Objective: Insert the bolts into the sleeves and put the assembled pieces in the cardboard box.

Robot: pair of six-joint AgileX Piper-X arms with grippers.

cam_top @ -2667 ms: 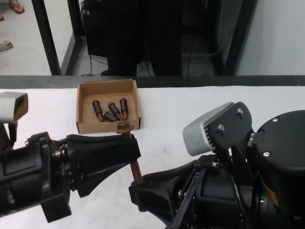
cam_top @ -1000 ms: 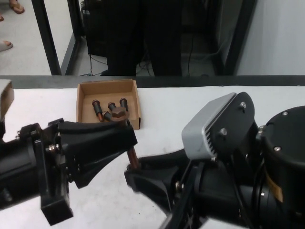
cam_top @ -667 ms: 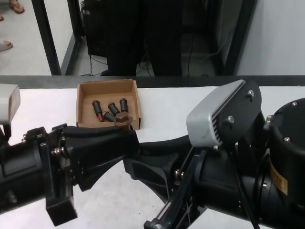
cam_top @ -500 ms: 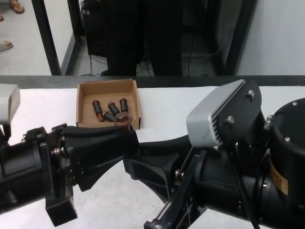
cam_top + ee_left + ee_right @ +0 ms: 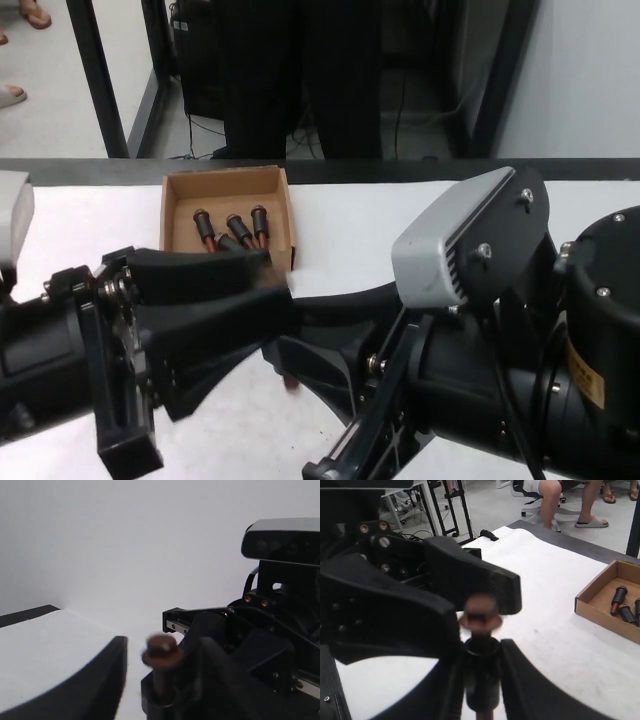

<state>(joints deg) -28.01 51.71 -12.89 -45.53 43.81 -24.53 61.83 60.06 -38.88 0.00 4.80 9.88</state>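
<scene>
Pinching sleeve (image 5: pixel 481 656) and bolt (image 5: pixel 480 614), right end effector (image 5: pixel 483 682); left end effector (image 5: pixel 275 281) parted

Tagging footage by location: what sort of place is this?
Probably a robotics lab or workshop: a white bench, a cardboard box holding sleeved bolts, and cables on the floor behind.

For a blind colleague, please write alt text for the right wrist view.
The right gripper holds a black sleeve with a brown bolt in it, head above the rim. The left gripper's open fingers flank the bolt head. Beyond, a cardboard box of assembled pieces sits on the white bench.
</scene>
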